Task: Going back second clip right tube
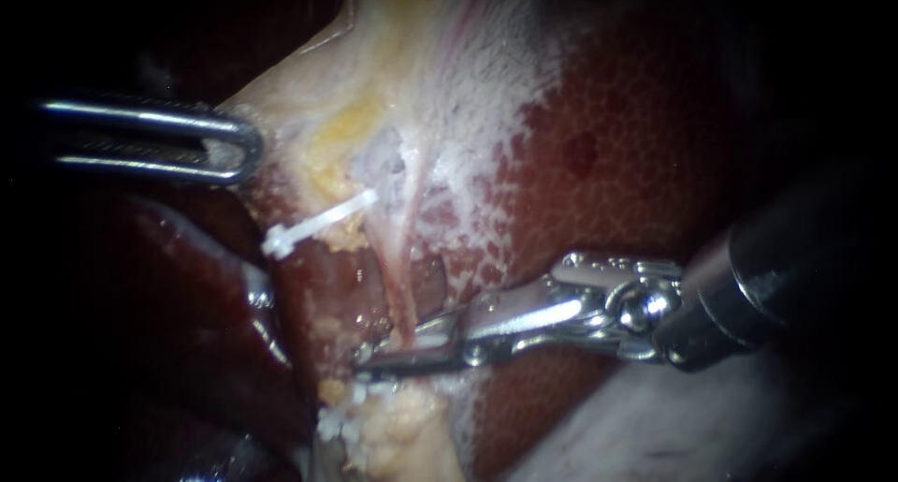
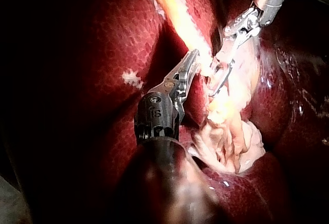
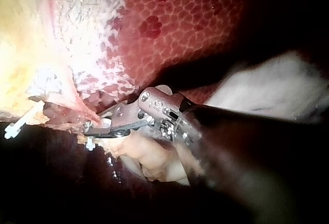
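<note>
Left instrument (image 1: 245, 150) level; right instrument (image 1: 398, 351) jaws parted.

Dark red mottled liver (image 1: 645, 192) fills the right side, with a darker spot (image 1: 582, 150) on it. A white filmy layer (image 1: 468, 98) covers its upper left edge. Yellowish fatty tissue (image 1: 351, 126) lies further left. A crumbly yellow clump (image 1: 402, 430) sits at the liver's lower edge, and a pale whitish mass (image 1: 673, 426) lies at its lower right.
</note>
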Robot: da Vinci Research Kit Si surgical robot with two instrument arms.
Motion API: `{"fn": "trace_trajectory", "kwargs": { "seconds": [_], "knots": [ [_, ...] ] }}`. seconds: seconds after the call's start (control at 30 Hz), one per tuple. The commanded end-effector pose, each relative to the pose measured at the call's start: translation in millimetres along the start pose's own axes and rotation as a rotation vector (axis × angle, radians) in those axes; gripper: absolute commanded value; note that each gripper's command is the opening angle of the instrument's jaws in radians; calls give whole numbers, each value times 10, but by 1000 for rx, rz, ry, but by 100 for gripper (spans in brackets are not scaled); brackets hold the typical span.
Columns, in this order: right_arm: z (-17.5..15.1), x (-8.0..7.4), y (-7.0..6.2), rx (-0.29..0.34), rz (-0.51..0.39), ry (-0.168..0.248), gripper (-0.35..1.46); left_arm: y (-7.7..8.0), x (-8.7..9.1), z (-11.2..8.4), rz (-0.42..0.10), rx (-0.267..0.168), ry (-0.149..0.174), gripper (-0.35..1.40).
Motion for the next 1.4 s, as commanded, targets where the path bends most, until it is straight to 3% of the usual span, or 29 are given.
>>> {"fn": "trace_trajectory", "kwargs": {
  "seconds": [0.03,0.37,0.47,0.73,1.13,1.4],
  "knots": [
    [0,0,0,0,0,0,-35,0,0,0,0,0,0,-33],
    [0,-1,-2,5,-1,4,-34,1,1,1,1,0,0,-35],
    [0,-1,-3,20,-1,22,4,1,1,1,1,0,0,-35],
    [0,-1,-5,22,-19,25,42,1,3,1,2,0,0,-35],
    [4,2,-11,2,-159,43,58,1,3,0,2,0,0,-35],
    [-2,-1,-11,-7,-189,49,60,4,5,-1,3,1,0,-35]
  ]
}}
